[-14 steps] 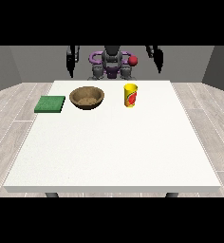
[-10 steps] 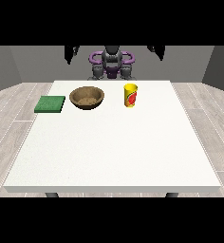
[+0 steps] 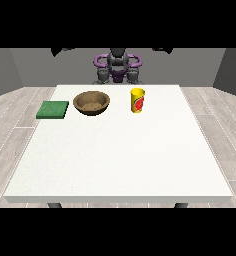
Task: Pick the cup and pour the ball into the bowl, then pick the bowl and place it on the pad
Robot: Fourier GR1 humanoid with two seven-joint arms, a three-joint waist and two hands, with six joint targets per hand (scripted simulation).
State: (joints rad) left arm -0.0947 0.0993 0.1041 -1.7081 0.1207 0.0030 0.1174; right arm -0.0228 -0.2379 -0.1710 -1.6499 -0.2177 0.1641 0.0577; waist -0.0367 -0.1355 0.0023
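Note:
A yellow cup (image 3: 137, 100) with a red mark stands upright on the white table (image 3: 120, 155), towards the far edge. No ball shows; the cup's inside is hidden from here. Left of the cup sits a brown bowl (image 3: 91, 103), and left of that lies a flat green pad (image 3: 53, 109). The robot's torso (image 3: 118, 66) is behind the table's far edge. Both arms are raised and spread wide. Only a dark tip shows of the hand at the view's left (image 3: 63, 50) and of the hand at the view's right (image 3: 163, 50), both high above the table and far from the cup.
The cup, bowl and pad stand in one row near the far edge. Wooden floor surrounds the table on all sides.
Both arms have swung further up and outward, so the hands are now at the scene's top edge. Cup, bowl and pad have not moved.

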